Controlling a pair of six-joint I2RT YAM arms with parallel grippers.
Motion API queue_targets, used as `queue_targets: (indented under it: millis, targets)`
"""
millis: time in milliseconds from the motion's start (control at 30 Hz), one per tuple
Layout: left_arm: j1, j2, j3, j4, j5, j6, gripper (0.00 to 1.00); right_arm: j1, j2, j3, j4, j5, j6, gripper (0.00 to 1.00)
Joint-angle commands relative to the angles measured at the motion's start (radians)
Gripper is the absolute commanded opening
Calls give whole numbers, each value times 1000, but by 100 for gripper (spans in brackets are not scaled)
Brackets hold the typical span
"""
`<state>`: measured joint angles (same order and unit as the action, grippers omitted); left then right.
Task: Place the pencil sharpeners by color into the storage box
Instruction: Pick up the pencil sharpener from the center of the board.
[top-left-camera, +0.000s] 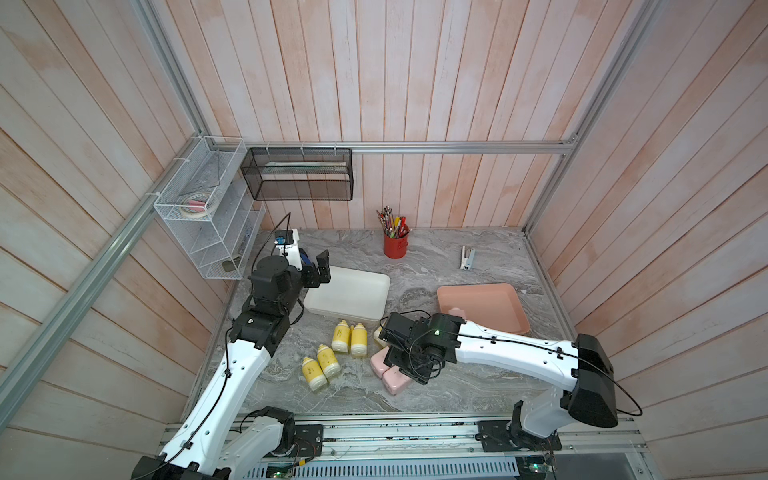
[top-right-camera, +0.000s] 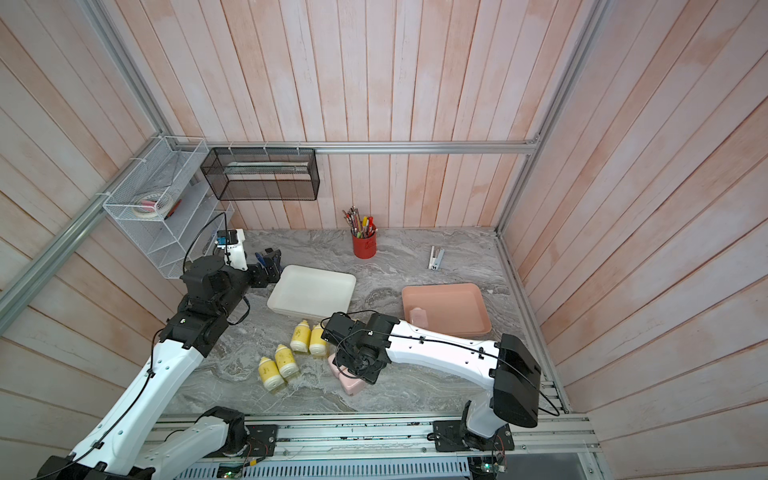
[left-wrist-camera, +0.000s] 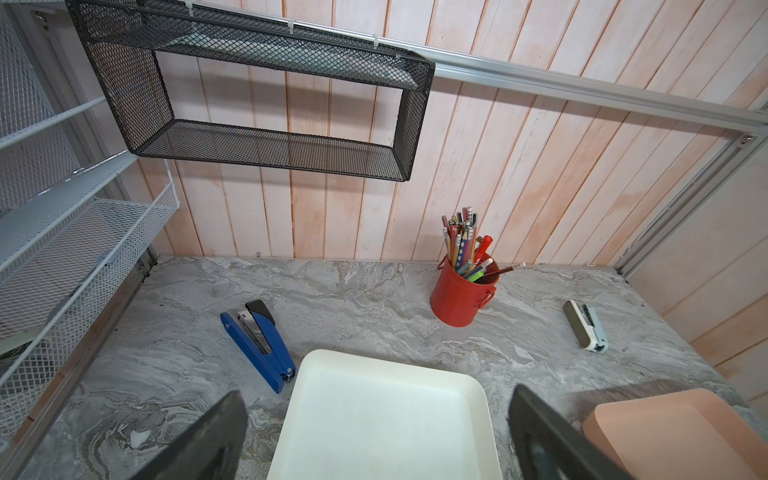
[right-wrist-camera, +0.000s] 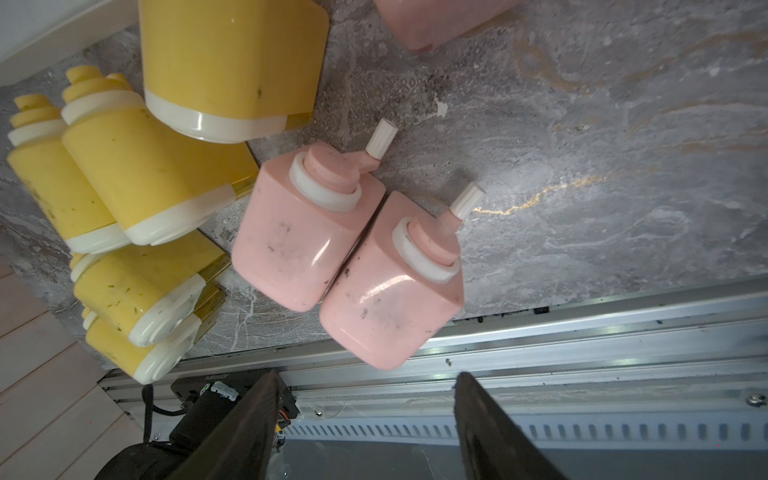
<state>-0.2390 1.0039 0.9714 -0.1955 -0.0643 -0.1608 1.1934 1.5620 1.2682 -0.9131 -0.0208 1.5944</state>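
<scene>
White arms (top-left-camera: 232, 374) with black joints (top-left-camera: 270, 286) (black cables (top-left-camera: 519, 342) clipped alongside).

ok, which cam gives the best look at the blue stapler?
Left wrist: the blue stapler lies fully in view on the table, just beside the white tray. In both top views only a blue sliver shows, the rest hidden behind the left arm. The right wrist view does not show it.

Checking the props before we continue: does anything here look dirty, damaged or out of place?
Nothing broken or spilled. The two pink sharpeners nearest the table's front edge carry dark smudges, and the yellow sharpeners lying beside them show small dark specks.
</scene>
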Motion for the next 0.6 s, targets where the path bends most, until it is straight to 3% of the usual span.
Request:
queue_targets:
  millis: [0,567]
  targets:
    - [-5,-17,6,-5,-19,11,100,-12,28,-39,30,-35,12,69]
    - [-5,-10,5,-5,-12,10,100,-59,18,-128,100,-57,-14,68]
